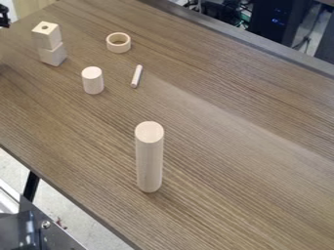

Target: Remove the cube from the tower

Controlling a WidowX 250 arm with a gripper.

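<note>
Part of the black gripper [5, 17] shows at the upper left edge, left of the tower and a little higher in the view. Two pale wooden cubes form the tower near the table's upper left. The top cube [48, 38], with a round hole in its upper face, rests on the bottom cube [54, 55], slightly offset from it. A gap separates the gripper from both cubes.
A short upright cylinder [93, 81], a wooden ring [118, 43] and a thin rod [136, 76] are right of the tower. One tall cylinder [149, 158] stands mid-table. The wood-grain table [228, 161] has its near edge at lower left.
</note>
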